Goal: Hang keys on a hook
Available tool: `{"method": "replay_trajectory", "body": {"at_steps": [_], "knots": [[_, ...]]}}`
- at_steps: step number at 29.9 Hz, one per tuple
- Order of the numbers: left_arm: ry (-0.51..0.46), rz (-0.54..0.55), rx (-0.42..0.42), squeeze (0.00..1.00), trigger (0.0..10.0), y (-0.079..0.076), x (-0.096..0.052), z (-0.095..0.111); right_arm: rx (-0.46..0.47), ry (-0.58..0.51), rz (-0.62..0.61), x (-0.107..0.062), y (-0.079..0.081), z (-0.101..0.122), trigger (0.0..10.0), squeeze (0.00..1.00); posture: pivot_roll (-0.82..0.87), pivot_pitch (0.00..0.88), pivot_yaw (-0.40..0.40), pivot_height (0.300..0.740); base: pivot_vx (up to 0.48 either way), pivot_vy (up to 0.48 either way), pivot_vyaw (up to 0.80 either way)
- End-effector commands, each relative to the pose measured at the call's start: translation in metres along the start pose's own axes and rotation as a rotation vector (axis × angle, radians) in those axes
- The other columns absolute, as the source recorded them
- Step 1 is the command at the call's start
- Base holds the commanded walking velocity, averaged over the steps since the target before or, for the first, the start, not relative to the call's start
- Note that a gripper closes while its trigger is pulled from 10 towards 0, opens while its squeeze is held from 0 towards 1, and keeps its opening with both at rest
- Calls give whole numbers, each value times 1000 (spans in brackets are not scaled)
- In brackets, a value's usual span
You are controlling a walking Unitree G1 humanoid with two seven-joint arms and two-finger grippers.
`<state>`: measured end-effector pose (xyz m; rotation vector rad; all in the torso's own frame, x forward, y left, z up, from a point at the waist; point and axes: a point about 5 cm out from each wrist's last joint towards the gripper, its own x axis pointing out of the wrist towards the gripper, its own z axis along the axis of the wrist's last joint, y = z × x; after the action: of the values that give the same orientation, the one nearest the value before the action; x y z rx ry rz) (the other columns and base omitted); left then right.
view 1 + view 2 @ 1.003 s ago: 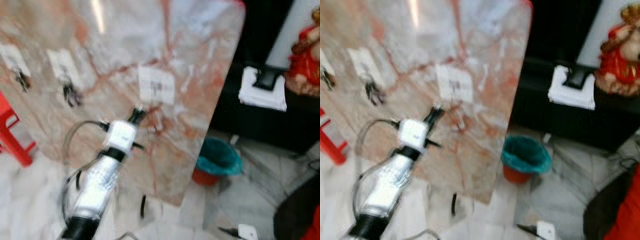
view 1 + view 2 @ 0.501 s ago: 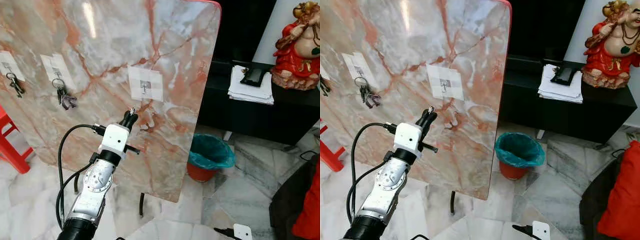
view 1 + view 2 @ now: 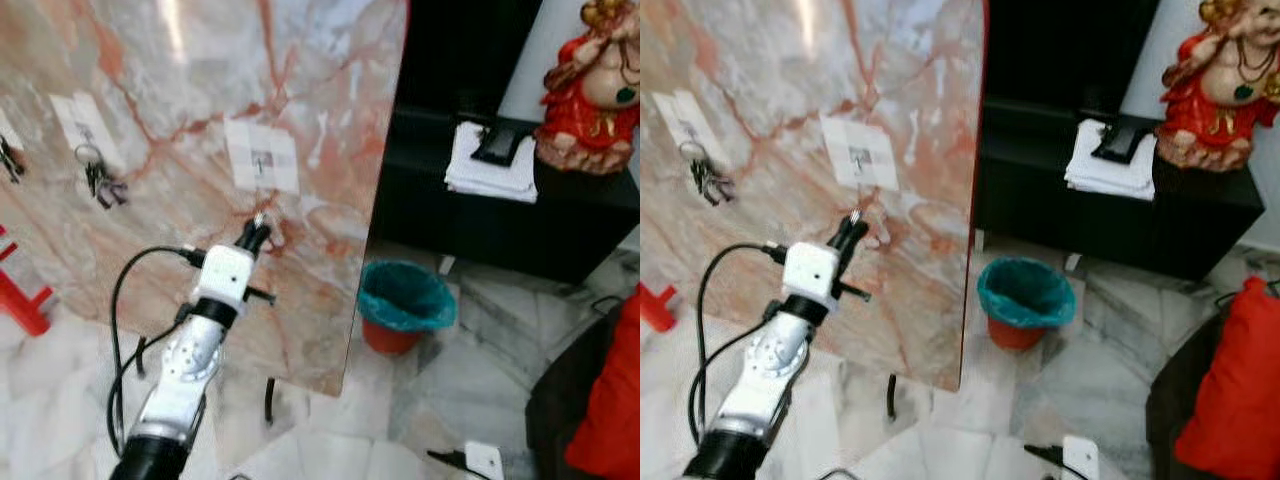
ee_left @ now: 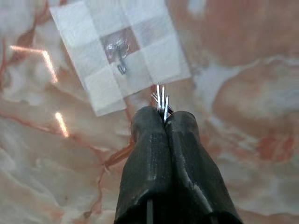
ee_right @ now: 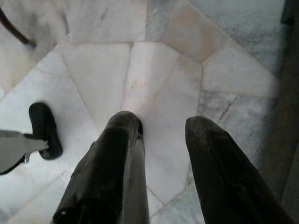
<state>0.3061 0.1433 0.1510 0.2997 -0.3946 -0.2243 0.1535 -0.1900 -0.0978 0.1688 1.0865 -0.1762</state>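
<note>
Left pincer [image 4: 164, 114], clamped on keys [image 4: 161, 99], now closer to hook [image 4: 118, 50] at 11 o'clock; right pincer [image 5: 161, 128] apart, idle

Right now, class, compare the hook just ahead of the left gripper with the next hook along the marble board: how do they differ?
The hook ahead of the left gripper is bare; the second hook already carries a bunch of keys. The bare hook sits nearer the board's edge, the loaded one further to the robot's left. Both are mounted on white patches.
</note>
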Motion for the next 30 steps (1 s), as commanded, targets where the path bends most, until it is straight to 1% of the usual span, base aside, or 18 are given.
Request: {"method": "replay_trajectory", "body": {"at_steps": [1,4,8,11,14,16,19,26,30], "knots": [[-9,12,27,0,10000,5,1,3,3,14,-2,0,-1,-4,10000,0,143,67,-30,740,0,0,0],[-6,24,27,0,10000,8,1,3,1,15,-1,0,-1,-4,10000,0,143,63,-30,740,0,0,0],[-11,83,33,0,10000,21,5,5,1,14,-2,0,-1,-5,10000,0,142,57,-28,740,0,0,0],[-10,88,27,0,10000,22,6,5,-1,13,-3,-1,-2,-5,10000,0,141,55,-28,740,0,0,0],[-21,59,-3,0,10000,20,7,7,0,13,-3,-1,-2,-5,10000,0,141,55,-28,740,0,0,0],[-31,17,-21,0,10000,14,7,9,-1,13,-2,-1,-1,-5,10000,0,142,57,-28,740,0,0,0],[-27,-93,-26,0,10000,-1,4,9,0,13,-2,0,-1,-4,10000,0,142,63,-27,740,0,0,0],[-23,-84,-42,0,10000,-3,3,8,-1,14,-1,0,0,-4,10000,0,142,63,-29,740,0,0,0],[-35,-91,-45,0,10000,-5,5,11,1,13,-2,0,0,-4,10000,0,142,63,-28,740,0,0,0]]}}
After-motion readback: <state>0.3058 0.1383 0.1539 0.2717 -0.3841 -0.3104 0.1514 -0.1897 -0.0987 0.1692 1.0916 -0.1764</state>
